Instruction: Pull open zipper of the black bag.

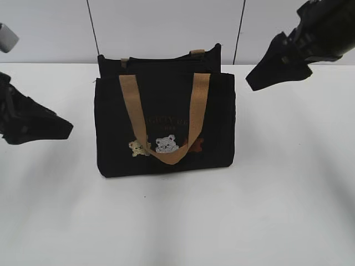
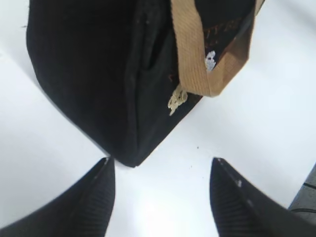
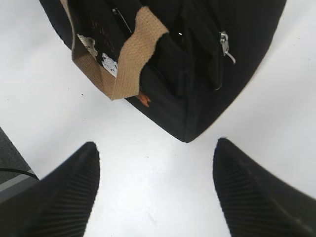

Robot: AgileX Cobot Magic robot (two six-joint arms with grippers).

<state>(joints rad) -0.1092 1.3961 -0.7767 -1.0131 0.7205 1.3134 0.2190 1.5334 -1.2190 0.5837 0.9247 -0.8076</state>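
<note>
The black bag (image 1: pixel 166 124) stands upright in the middle of the white table, a tan handle (image 1: pixel 132 108) hanging down its front over the little bear figures (image 1: pixel 165 144). My left gripper (image 1: pixel 64 128) hovers left of the bag, apart from it. In the left wrist view it (image 2: pixel 162 160) is open and empty, just short of the bag's bottom corner (image 2: pixel 131 158). My right gripper (image 1: pixel 254 83) hangs up right of the bag, also open and empty (image 3: pixel 157 143). The zipper's silver pull (image 3: pixel 224 45) shows at the bag's (image 3: pixel 197 98) end.
The white table (image 1: pixel 277 210) spreads around the bag on all sides. Behind it rises a pale wall with dark vertical seams (image 1: pixel 93 27). A grey part (image 1: pixel 6 37) sticks in at the upper left. A dark base edge (image 3: pixel 12 165) sits at the lower left of the right wrist view.
</note>
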